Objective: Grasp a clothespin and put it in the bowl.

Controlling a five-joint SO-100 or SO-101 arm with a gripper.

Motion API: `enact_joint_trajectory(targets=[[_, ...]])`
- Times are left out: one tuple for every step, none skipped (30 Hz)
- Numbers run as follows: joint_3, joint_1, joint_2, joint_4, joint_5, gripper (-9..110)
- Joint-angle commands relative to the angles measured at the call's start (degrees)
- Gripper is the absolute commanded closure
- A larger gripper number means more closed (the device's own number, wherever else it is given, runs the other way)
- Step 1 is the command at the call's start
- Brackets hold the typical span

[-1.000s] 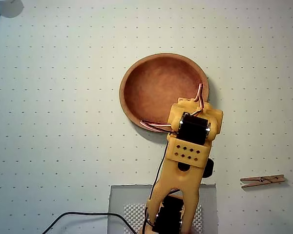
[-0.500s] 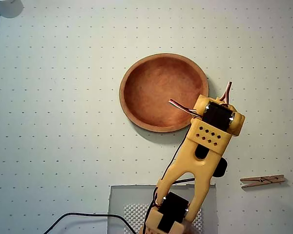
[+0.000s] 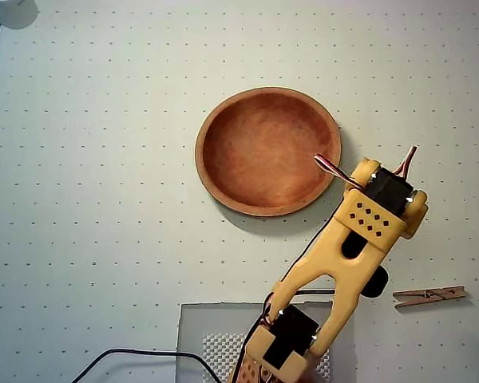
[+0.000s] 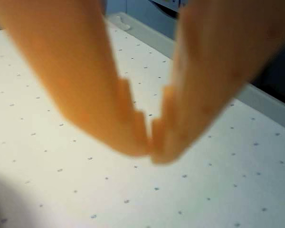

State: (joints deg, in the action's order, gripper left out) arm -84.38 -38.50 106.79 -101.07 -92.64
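No text, label, brand, number or sign can be read in either view. The pale table mat carries only a regular grid of small dark dots, and the yellow plastic arm shows only a cluster of diamond-shaped holes.

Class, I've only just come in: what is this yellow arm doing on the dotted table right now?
The yellow arm is reaching out over the table, to the right of the wooden bowl in the overhead view. The bowl is empty. The clothespin lies untouched on the table, lower right of the arm. In the wrist view the gripper has its jaws closed tip to tip with nothing between them, so nothing has been picked up yet.
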Motion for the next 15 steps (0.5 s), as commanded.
enact_joint_trajectory(targets=[[0.97,-3.25,0.44,-1.49,0.18,105],[0.79,-4.04,0.44,-1.49,0.18,105],[0.09,-5.1,0.44,-1.49,0.18,105],[-0.79,-5.98,0.44,-1.49,0.18,105],[-2.02,-6.77,0.44,-1.49,0.09,105],[-3.34,-7.56,0.44,-1.49,-0.18,105],[-4.66,-8.44,0.44,-1.49,-0.35,105],[-5.71,-9.4,0.53,-1.49,-0.44,105],[-6.68,-10.55,0.53,-1.49,-0.44,105],[-7.47,-11.43,0.53,-1.49,-0.44,105],[-8.17,-12.22,0.53,-1.41,-0.44,105],[-8.79,-13.18,0.53,-1.41,-0.44,105],[-9.14,-13.8,0.53,-1.41,-0.44,105],[-9.67,-14.5,0.53,-1.41,-0.44,105],[-10.2,-15.03,0.44,-1.41,-0.44,105]])
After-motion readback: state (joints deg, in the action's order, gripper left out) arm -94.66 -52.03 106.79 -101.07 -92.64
